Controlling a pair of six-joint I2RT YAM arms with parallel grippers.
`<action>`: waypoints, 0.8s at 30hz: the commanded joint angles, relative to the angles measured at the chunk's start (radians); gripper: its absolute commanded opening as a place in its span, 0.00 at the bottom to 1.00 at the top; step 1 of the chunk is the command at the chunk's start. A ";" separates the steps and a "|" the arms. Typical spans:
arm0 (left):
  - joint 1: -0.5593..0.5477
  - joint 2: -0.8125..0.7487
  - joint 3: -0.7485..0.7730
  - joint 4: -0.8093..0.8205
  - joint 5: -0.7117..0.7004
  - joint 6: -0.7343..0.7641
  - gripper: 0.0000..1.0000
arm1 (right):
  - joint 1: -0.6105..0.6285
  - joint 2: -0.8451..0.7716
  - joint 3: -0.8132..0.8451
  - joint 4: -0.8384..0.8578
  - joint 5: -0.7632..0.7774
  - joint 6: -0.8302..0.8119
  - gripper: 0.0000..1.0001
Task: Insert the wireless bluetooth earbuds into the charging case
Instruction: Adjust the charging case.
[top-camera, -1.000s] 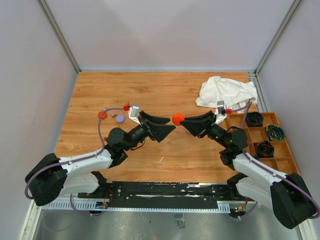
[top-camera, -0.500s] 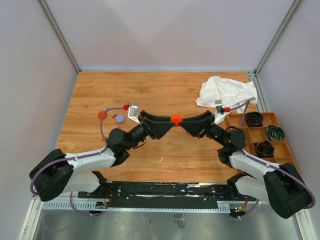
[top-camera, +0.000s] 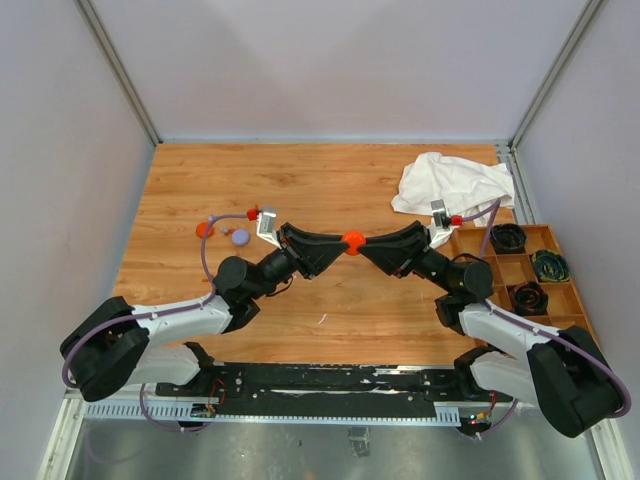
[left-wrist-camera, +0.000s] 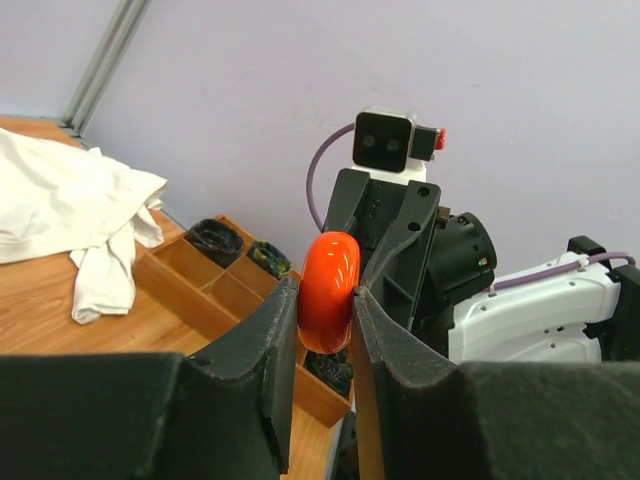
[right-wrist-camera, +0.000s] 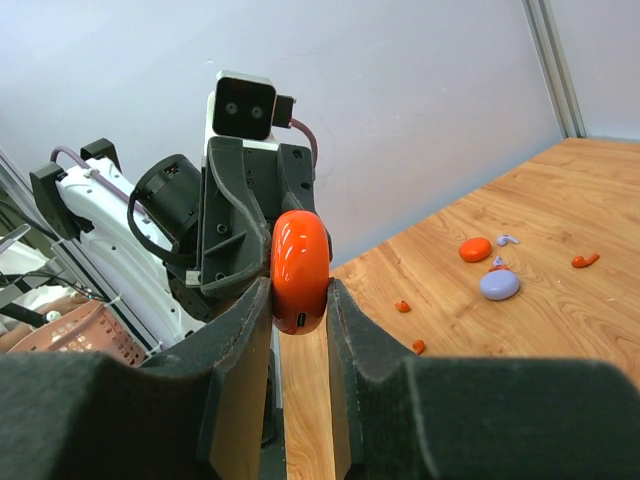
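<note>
From above, the orange-red charging case (top-camera: 351, 238) hangs over the middle of the bench (top-camera: 330, 180). The left jaws reach it from its left and the right jaws from its right, and both pinch it. This 2-sided hold probably lets one arm steady the case while the other works it open. An orange-red disc (top-camera: 204, 229) and a lavender disc (top-camera: 240, 237) lie well to the case's left. The earbuds are too small to pick out here.

From the left wrist, the left jaws are nearly closed, with the pads pressed on the case's 2 faces. The right jaws clamp its far side. A white cloth (left-wrist-camera: 60, 210) and a compartment tray (left-wrist-camera: 190, 285) lie beyond the case.

From the right wrist, the right jaws are nearly closed on the case. The earbuds (right-wrist-camera: 402, 306), tiny orange-red and lavender pieces, lie on the bench beyond the case, scattered around the 2 discs. None is in the case.

1 second ago the left jaws stood wide and short of the case, and the right jaws alone held it. Now both hold it.
</note>
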 joint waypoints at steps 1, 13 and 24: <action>0.001 -0.018 0.022 0.005 0.039 0.047 0.24 | -0.003 -0.006 0.030 0.056 -0.040 -0.016 0.09; 0.008 -0.178 0.086 -0.397 0.093 0.344 0.19 | -0.004 -0.006 0.098 -0.060 -0.227 -0.119 0.38; 0.008 -0.266 0.279 -0.870 0.167 0.572 0.19 | -0.004 -0.142 0.156 -0.439 -0.334 -0.432 0.57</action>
